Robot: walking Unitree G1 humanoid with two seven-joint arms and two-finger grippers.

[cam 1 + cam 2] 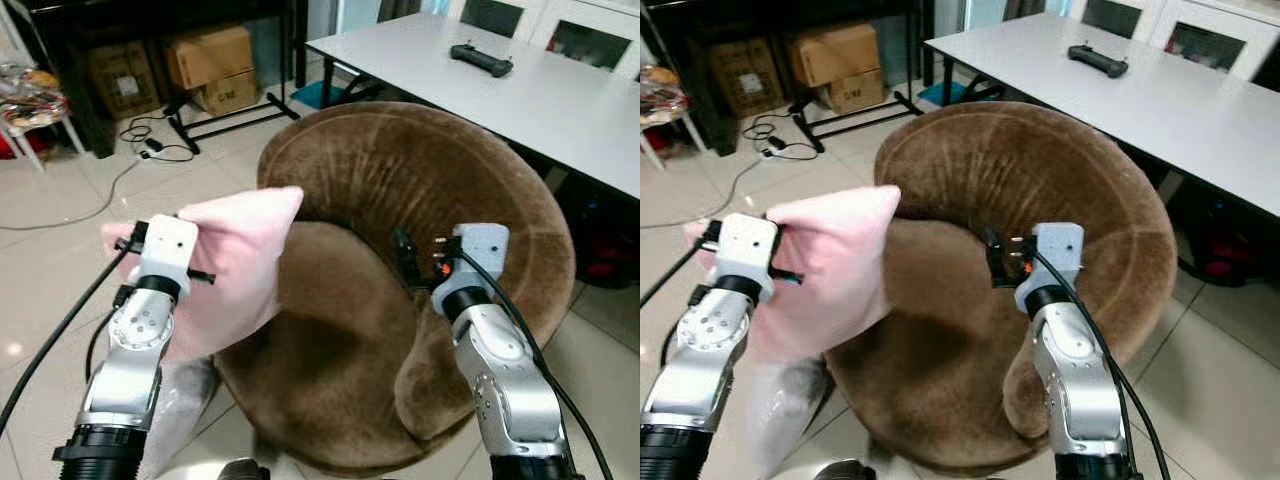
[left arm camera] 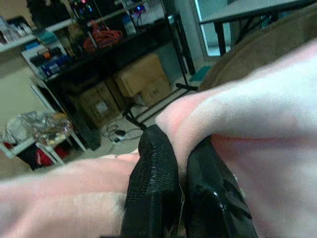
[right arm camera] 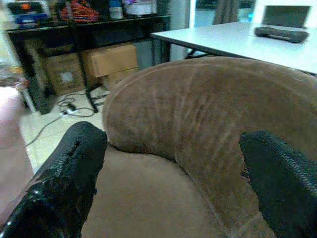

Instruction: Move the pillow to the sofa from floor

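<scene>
A pink pillow (image 1: 240, 255) hangs in the air at the left edge of the round brown sofa chair (image 1: 420, 180), its right part over the seat. My left gripper (image 2: 183, 188) is shut on a fold of the pillow (image 2: 247, 124); the wrist (image 1: 165, 250) sits in front of the pillow. My right gripper (image 3: 173, 183) is open above the brown seat, its black fingers (image 1: 405, 255) spread wide and holding nothing, the chair's curved back (image 3: 198, 109) ahead of it.
A white table (image 1: 540, 80) with a black controller (image 1: 480, 58) stands behind the chair at the right. Cardboard boxes (image 1: 210, 65), a black stand and cables (image 1: 150, 145) lie on the tiled floor at the back left. A small cluttered stool (image 1: 30, 105) stands far left.
</scene>
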